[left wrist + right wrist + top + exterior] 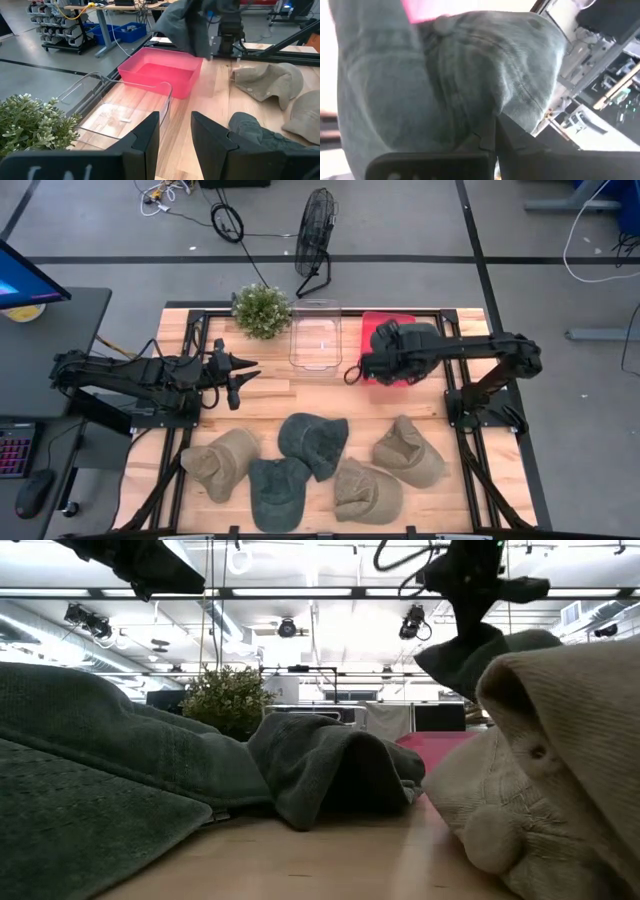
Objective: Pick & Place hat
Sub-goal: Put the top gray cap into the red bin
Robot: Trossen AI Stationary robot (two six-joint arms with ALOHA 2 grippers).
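Observation:
My right gripper [368, 367] is over the pink bin [382, 319] and is shut on a dark grey-green hat [393, 338]. That hat [184, 24] shows in the left wrist view hanging over the pink bin [159, 71]. It fills the right wrist view [440, 75]. Several more hats lie flat on the near half of the table: three tan ones [220, 461] [365, 488] [408, 451] and two dark ones [313, 442] [278, 491]. My left gripper [243, 376] is open and waits left of the clear bin [315, 335]. My right gripper pinches the dark hat's cloth [487, 125] between its two fingers; which part of the hat this is I cannot tell, as the cloth covers the view. The hat [478, 652] is lifted clear and hangs below the gripper, above the pink bin.
A potted plant [262, 310] stands at the far edge, left of the clear bin. A dark frame runs round the wooden table [270, 395]. Bare wood lies between the bins and the hats. A desk with a monitor [25, 280] stands to the left, a floor fan [315, 235] beyond.

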